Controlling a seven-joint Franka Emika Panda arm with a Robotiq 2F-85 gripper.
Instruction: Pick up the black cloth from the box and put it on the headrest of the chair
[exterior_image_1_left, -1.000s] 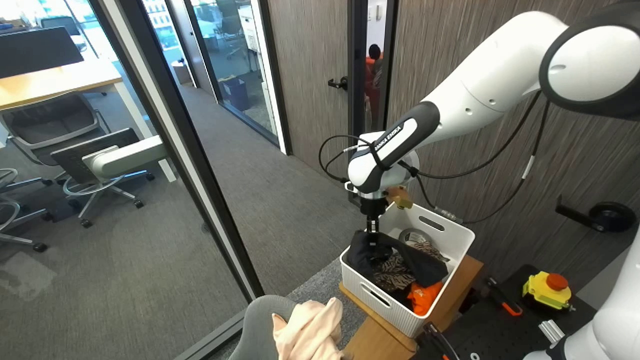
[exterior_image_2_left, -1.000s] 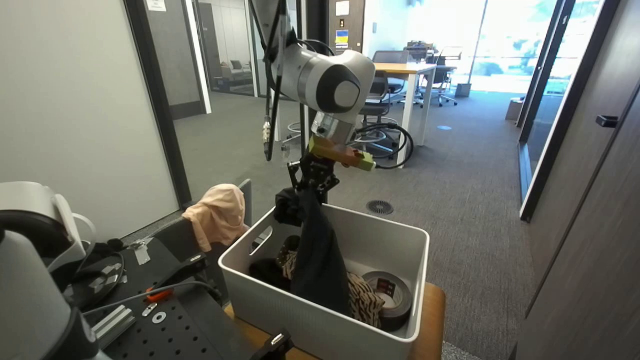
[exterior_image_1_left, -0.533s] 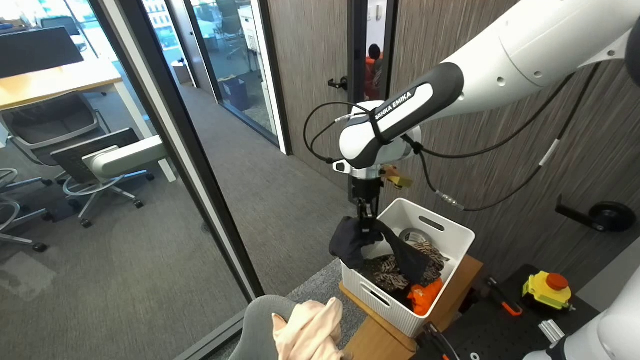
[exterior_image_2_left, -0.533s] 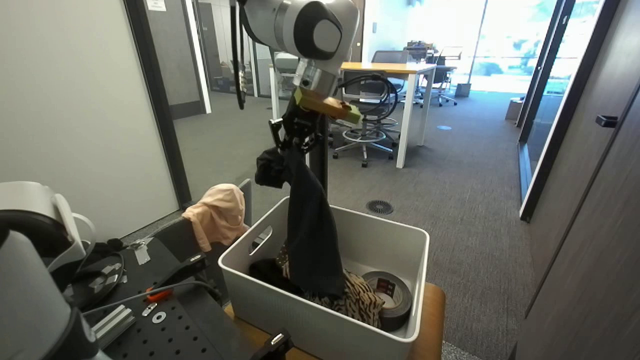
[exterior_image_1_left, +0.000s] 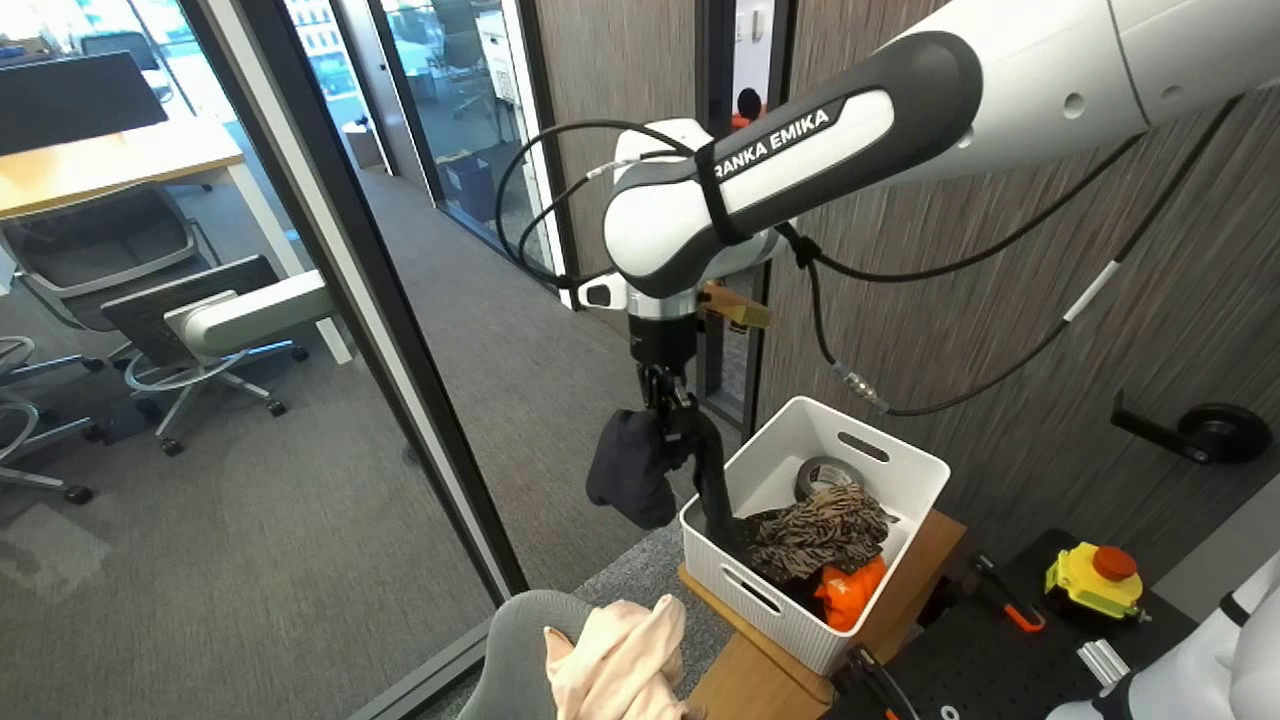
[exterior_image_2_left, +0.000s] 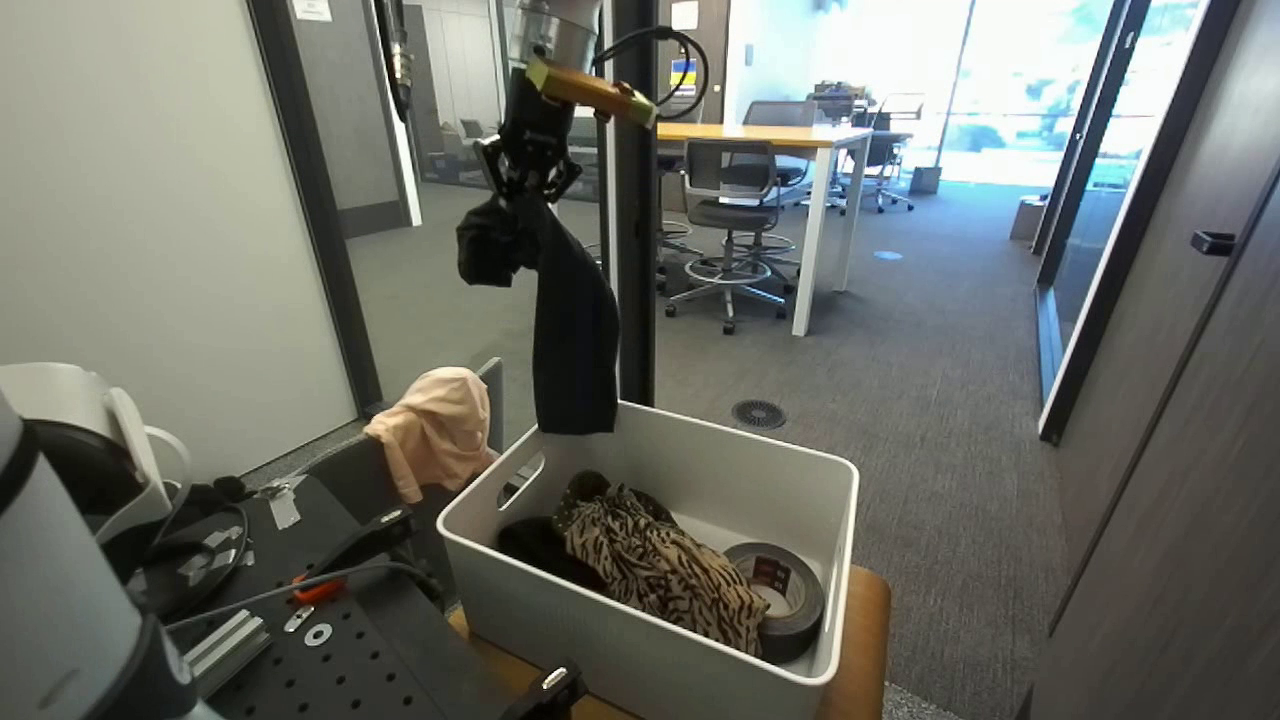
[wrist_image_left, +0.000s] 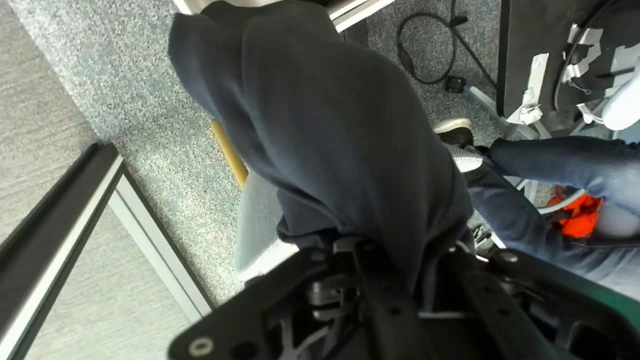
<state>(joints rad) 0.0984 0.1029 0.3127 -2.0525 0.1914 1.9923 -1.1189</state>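
Observation:
The black cloth (exterior_image_1_left: 630, 470) hangs in folds from my gripper (exterior_image_1_left: 672, 420), above the left corner of the white box (exterior_image_1_left: 800, 640). In an exterior view my gripper (exterior_image_2_left: 525, 192) is high over the box (exterior_image_2_left: 620, 650), and the cloth's (exterior_image_2_left: 577, 340) long end hangs down to the far rim. In the wrist view the cloth (wrist_image_left: 325, 125) is pinched between the fingers (wrist_image_left: 395, 255) and covers much of the picture. The grey chair (exterior_image_1_left: 525, 625) stands in front of the box with a peach cloth (exterior_image_1_left: 625, 655) over its back. The chair (wrist_image_left: 260, 215) is partly hidden in the wrist view.
The box holds a tiger-striped cloth (exterior_image_2_left: 660, 575), a tape roll (exterior_image_2_left: 800, 620) and an orange item (exterior_image_1_left: 850, 590). A black perforated table (exterior_image_2_left: 350, 650) with tools is beside it. A glass partition post (exterior_image_1_left: 400, 350) stands behind the chair. A person's legs (wrist_image_left: 530, 215) show in the wrist view.
My gripper has risen and moved toward the chair side, lifting the black cloth up out of most of the box. The striped cloth beneath it is now uncovered.

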